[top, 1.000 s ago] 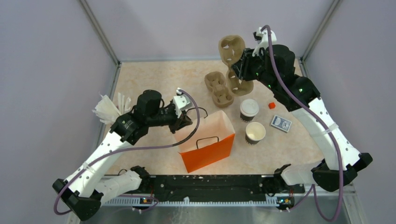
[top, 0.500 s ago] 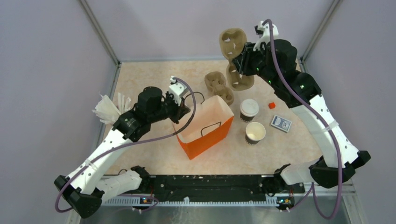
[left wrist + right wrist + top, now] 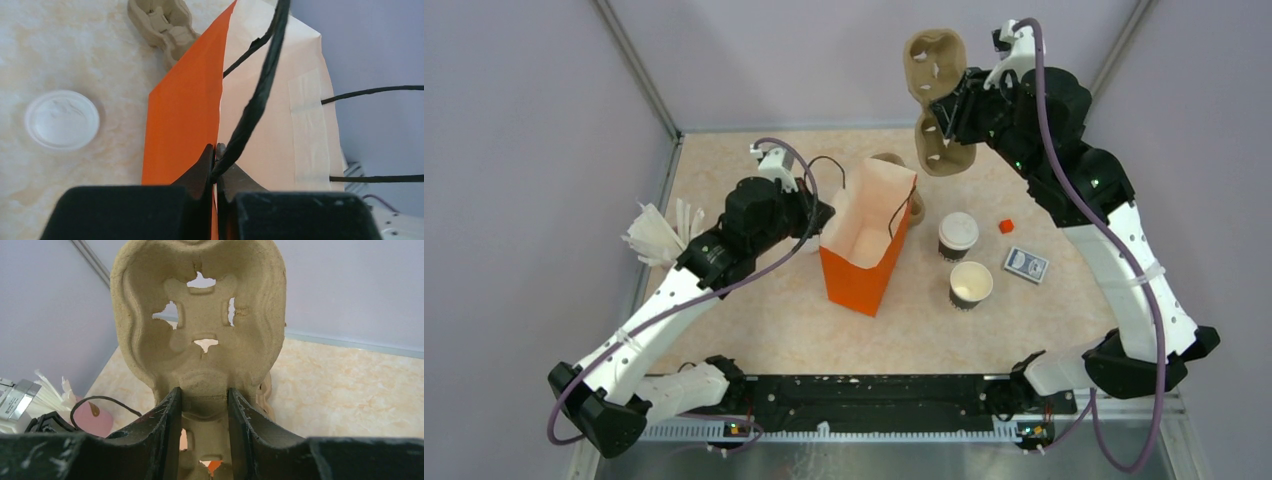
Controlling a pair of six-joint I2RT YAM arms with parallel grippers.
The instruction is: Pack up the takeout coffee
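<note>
Left claw (image 3: pixel 216 162): clamped on orange bag (image 3: pixel 859 280) rim and cord handle (image 3: pixel 255 100). Right claw (image 3: pixel 204 402): gripping pulp tray (image 3: pixel 200 315), raised over worktop's (image 3: pixel 754 170) far edge. Takeout coffee (image 3: pixel 957 233): upright beside bag.

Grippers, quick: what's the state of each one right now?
Left gripper: shut on the bag, pinching its rim and handle cord.
Right gripper: shut on the tray, held up off the table.

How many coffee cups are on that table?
2. A dark paper cup with a white plastic lid stands right of the tall orange paper bag; an open lidless paper cup stands just nearer the arms. The bag may hide more.
</note>
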